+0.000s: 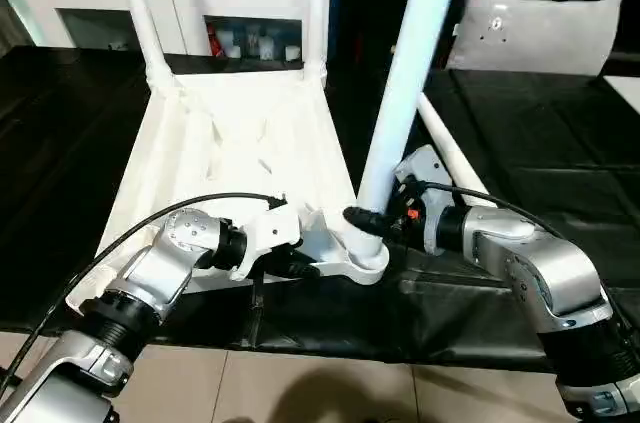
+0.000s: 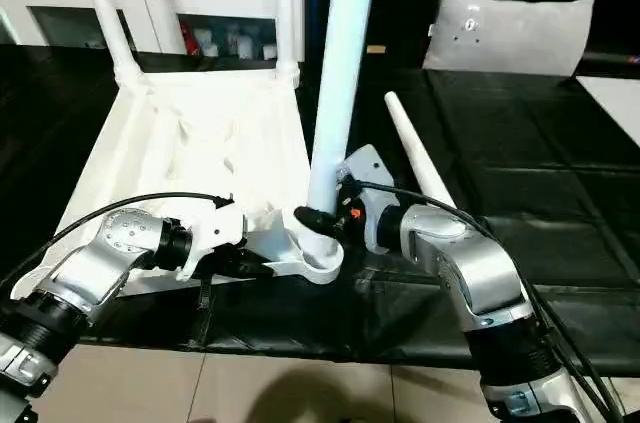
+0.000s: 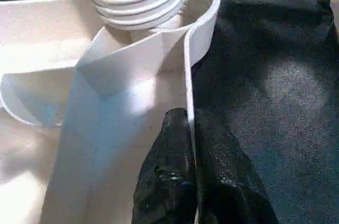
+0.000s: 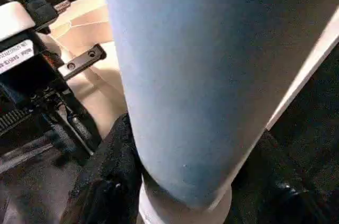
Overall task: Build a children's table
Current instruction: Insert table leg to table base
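Third leg going into the near corner socket [image 1: 362, 261] of the upside-down table top [image 1: 235, 148], which lies on the black-covered bench [image 1: 520, 143]. Two legs already standing in the far corners: far-left leg [image 1: 140, 8], far-right leg [image 1: 316, 3]. Fourth leg [image 2: 418, 163] lying loose on the bench just beside the top, behind the right arm. Right gripper [image 1: 372, 225] with jaws closed around the upright leg [image 1: 405, 83] low down, just above the socket. Left gripper [image 3: 192, 173] with jaws nearly together, pinching the top's thin side wall near that socket, bracing it. Thread visible at the socket in the left wrist view, so probably not fully seated. Next: twist leg down, keep it vertical, hold top steady.
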Tool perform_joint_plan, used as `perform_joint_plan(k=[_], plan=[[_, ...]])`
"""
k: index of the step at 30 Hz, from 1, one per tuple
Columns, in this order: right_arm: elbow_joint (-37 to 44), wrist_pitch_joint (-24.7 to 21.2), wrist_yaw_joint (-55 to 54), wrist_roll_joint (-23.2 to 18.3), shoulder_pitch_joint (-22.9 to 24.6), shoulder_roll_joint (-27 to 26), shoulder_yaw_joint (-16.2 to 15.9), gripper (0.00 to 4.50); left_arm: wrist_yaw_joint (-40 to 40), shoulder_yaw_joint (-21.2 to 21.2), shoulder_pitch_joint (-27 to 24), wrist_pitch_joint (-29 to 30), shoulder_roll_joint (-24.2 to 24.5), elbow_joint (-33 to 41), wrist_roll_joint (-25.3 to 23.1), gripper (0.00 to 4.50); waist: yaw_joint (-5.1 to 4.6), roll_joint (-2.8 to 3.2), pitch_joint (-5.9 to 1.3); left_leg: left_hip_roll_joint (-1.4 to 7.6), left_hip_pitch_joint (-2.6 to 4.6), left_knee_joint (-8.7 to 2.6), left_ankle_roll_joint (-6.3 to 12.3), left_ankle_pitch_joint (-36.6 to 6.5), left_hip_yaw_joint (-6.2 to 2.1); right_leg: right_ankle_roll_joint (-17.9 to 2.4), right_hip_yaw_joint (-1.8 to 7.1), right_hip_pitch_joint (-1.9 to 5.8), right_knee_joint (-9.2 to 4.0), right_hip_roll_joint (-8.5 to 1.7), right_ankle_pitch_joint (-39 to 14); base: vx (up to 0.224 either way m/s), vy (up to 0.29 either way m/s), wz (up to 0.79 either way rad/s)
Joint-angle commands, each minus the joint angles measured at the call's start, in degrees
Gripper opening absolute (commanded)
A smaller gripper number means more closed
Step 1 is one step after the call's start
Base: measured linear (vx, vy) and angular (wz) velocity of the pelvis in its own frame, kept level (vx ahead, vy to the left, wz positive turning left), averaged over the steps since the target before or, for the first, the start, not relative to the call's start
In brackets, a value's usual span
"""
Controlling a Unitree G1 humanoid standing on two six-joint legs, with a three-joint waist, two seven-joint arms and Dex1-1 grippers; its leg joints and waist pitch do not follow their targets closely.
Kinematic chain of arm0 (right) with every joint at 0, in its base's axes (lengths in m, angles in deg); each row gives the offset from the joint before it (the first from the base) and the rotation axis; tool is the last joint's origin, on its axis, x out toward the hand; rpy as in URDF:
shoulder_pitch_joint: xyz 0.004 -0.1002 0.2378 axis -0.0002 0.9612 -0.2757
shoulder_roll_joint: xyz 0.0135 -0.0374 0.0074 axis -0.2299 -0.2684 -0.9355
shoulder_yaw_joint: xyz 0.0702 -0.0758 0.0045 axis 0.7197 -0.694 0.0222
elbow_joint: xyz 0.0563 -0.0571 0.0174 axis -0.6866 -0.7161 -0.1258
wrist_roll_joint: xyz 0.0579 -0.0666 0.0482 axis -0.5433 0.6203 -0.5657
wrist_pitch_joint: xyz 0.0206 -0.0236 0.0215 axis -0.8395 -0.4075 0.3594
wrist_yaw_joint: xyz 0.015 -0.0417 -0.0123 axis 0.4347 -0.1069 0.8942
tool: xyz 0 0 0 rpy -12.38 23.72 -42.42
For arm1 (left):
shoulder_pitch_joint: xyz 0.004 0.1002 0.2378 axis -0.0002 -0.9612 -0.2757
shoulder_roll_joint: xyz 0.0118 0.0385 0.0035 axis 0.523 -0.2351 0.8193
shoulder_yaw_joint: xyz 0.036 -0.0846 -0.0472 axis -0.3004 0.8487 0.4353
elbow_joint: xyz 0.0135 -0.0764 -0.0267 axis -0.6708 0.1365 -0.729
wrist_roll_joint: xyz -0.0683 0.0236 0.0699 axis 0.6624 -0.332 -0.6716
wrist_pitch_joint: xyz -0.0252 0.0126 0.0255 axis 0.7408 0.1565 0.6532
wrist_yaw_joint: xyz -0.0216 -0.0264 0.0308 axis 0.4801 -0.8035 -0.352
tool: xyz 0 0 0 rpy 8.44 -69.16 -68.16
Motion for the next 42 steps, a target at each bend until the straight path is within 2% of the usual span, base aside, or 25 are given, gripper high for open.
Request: perform_joint_plan(k=[1, 10, 18, 25, 27, 29, 30, 31, 32, 33, 35, 36, 38, 39, 41, 42], plan=[[0.4, -2.5, 0.6, -0.4, -0.2, 0.8, -1.0, 1.89, 1.3, -1.1, 1.2, -1.9, -0.2, -0.3, -1.3, 0.0, -0.43, -0.31, -3.92, 0.51, 0.4, -4.0, 0.48, -13.9, 0.36, -2.6, 1.72, 2.54, -5.12, -3.48, -32.9, 0.0, 0.0, 0.0], [2.6, -5.1, 2.5, -1.2, -0.3, 2.8, -1.2, 1.89, 0.9, -0.8, 1.3, -3.3, -0.2, -2.3, -2.5, 0.0, -0.52, -0.74, -3.93, 0.32, 0.41, -3.8, 0.65, -14.9, 0.3, -1.3, 1.37, 2.41, -5.66, -3.44, -35.4, 0.0, 0.0, 0.0], [1.9, -6.1, 2.8, -1.2, -1.2, 3.1, -1.2, 1.89, 1.4, -0.7, 1.8, -4.2, -0.3, -3.3, -2.8, 0.0, -0.61, -0.66, -3.95, 0.33, 0.43, -3.77, 0.66, -15.5, 0.15, -0.9, 1.06, 2.28, -5.87, -3.41, -36.2, 0.0, 0.0, 0.0], [-4.6, -2.3, 1.6, -1.3, 0.5, 0.4, 1.2, 1.89, 1.9, -0.6, 2.1, -4.7, -0.7, -3.4, -2.7, 0.0, -0.78, -0.72, -3.99, 0.25, 0.47, -3.67, 0.66, -16.2, 0.14, -1.1, 0.85, 2.27, -6.08, -3.5, -36.7, 0.0, 0.0, 0.0], [-5.3, -1.7, 1.2, -1.5, 1.4, 0.1, 1.9, 1.89, 1.9, -0.5, 2.1, -4.8, -0.8, -3.6, -2.7, 0.0, -0.8, -0.48, -3.99, 0.37, 0.55, -3.75, 0.66, -16.7, 0.08, -1.4, 0.85, 2.21, -6.09, -3.51, -36.3, 0.0, 0.0, 0.0], [-5.8, -1.3, 0.9, -1.9, 2.2, -0.4, 2.8, 1.89, 1.8, -0.5, 2.2, -4.8, -0.8, -3.6, -2.7, 0.0, -0.84, -0.61, -3.93, 0.28, 0.51, -3.76, 0.64, -17.1, 0.07, -1.2, 0.76, 2.25, -6.1, -3.42, -36.6, 0.0, 0.0, 0.0], [-6.9, 0.2, -0.1, -2.4, 3.7, -1.4, 4.5, 1.89, 1.8, -0.4, 2.1, -4.9, -0.7, -3.6, -2.7, 0.0, -0.89, -0.54, -3.91, 0.25, 0.63, -3.68, 0.64, -17.6, 0.07, -1.0, 0.7, 2.1, -6.32, -3.52, -37.6, 0.0, 0.0, 0.0], [-7.1, 0.3, -0.3, -2.5, 4.1, -1.6, 4.8, 1.89, 1.8, -0.4, 2.2, -4.9, -0.7, -3.7, -2.7, 0.0, -0.8, -0.44, -3.88, 0.25, 0.8, -3.62, 0.68, -17.8, 0.13, -0.9, 0.73, 1.91, -6.56, -3.63, -38.1, 0.0, 0.0, 0.0], [-7.2, 0.4, -0.4, -2.6, 4.4, -1.7, 5.0, 1.89, 1.7, -0.4, 2.2, -4.9, -0.7, -3.7, -2.8, 0.0, -0.98, 0.01, -3.82, 0.27, 0.82, -3.72, 0.47, -18.9, -0.05, -1.0, 0.41, 2.01, -6.72, -3.54, -38.4, 0.0, 0.0, 0.0], [-7.6, 0.8, -0.4, -2.6, 4.9, -2.0, 5.3, 1.89, 1.6, -0.3, 2.2, -4.9, -0.7, -3.7, -2.9, 0.0, -1.02, -0.24, -3.92, 0.25, 0.72, -3.77, 0.43, -19.2, -0.18, -0.9, 0.2, 2.29, -6.58, -3.44, -38.0, 0.0, 0.0, 0.0], [-7.6, 1.8, -0.3, -3.1, 6.9, -2.5, 6.0, 1.89, 1.3, -0.2, 2.3, -4.8, -0.8, -3.9, -3.0, 0.0, -1.02, -0.08, -3.88, 0.33, 0.96, -3.76, 0.56, -19.6, -0.14, -1.1, 0.21, 2.07, -6.73, -3.55, -37.9, 0.0, 0.0, 0.0], [-7.3, 3.3, -0.1, -3.7, 9.2, -3.1, 6.6, 1.89, 1.0, 0.1, 2.4, -4.7, -1.0, -4.2, -3.0, 0.0, -1.1, 0.57, -3.88, 0.54, 1.24, -3.88, 0.6, -21.2, -0.3, -1.7, -0.24, 2.21, -7.01, -3.69, -37.2, 0.0, 0.0, 0.0], [-7.2, 4.0, -0.1, -3.9, 10.1, -3.3, 6.7, 1.89, 0.8, 0.2, 2.4, -4.7, -1.1, -4.3, -2.9, 0.0, -1.06, 0.52, -4.04, 0.9, 1.12, -4.2, 0.69, -21.1, -0.42, -2.7, -0.41, 2.68, -6.75, -3.84, -34.6, 0.0, 0.0, 0.0], [-7.1, 5.7, -0.7, -4.0, 12.3, -4.4, 7.6, 1.89, 0.3, 0.5, 2.6, -4.8, -1.5, -4.7, -2.8, 0.0, -1.01, 0.5, -3.95, 0.91, 1.11, -4.29, 0.74, -21.2, -0.33, -3.0, -0.36, 2.69, -6.78, -3.9, -34.3, 0.0, 0.0, 0.0], [-7.1, 7.0, -1.3, -3.7, 13.5, -5.1, 7.8, 1.89, 0.1, 0.6, 2.7, -4.7, -1.7, -4.8, -2.7, 0.0, -0.95, 0.61, -3.88, 0.91, 1.46, -4.23, 0.7, -22.0, -0.3, -3.2, -0.39, 2.38, -6.91, -4.02, -35.1, 0.0, 0.0, 0.0], [-7.1, 7.3, -1.4, -3.7, 13.8, -5.2, 7.8, 1.89, 0.1, 0.6, 2.7, -4.7, -1.7, -4.8, -2.7, 0.0, -1.28, 1.02, -3.77, 0.75, 1.21, -4.35, 0.37, -23.1, -0.39, -2.9, -0.6, 2.77, -7.14, -3.94, -35.6, 0.0, 0.0, 0.0]])
